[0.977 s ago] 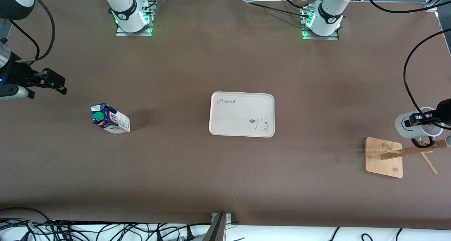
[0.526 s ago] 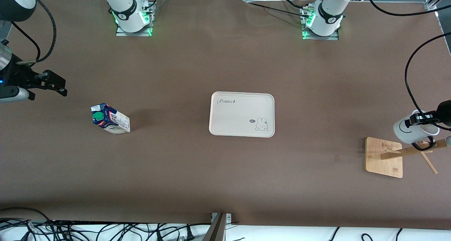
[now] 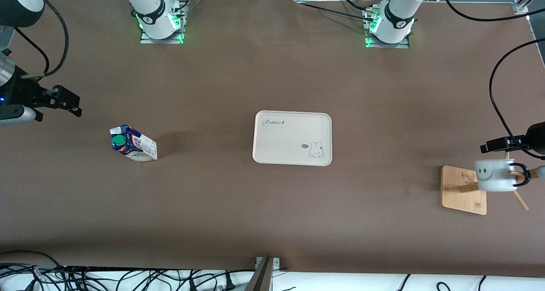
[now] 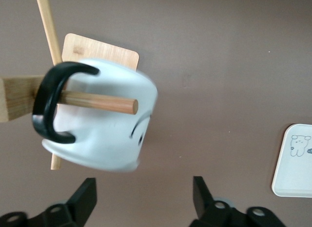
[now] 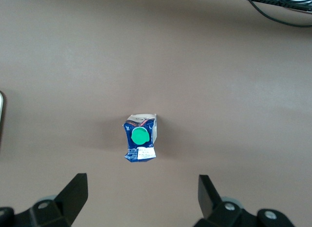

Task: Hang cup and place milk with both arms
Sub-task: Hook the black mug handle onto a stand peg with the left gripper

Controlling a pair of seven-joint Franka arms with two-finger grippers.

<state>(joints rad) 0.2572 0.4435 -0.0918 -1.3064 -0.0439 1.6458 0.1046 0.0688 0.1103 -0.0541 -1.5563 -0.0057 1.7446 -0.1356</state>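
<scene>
The white cup [image 3: 494, 175] with a black smiley hangs by its black handle [image 4: 48, 104] on a peg [image 4: 100, 102] of the wooden rack [image 3: 463, 189] at the left arm's end of the table; it looks blurred. My left gripper [image 3: 494, 146] is open and empty, apart from the cup; in the left wrist view [image 4: 143, 197] the cup [image 4: 105, 124] shows clear of both fingers. The milk [image 3: 133, 143] stands on the table toward the right arm's end. My right gripper [image 3: 78, 104] is open and empty beside it, with the milk [image 5: 140, 137] ahead of its jaws [image 5: 141, 195].
A cream tray [image 3: 292, 125] with a rabbit drawing lies in the middle of the table. The rack's square base and slanted pegs stick out near the left gripper. Cables hang at both table ends.
The left gripper opened and let go of the cup, which dropped onto the rack peg and swung down with its smiley facing the front camera. The right gripper barely moved.
</scene>
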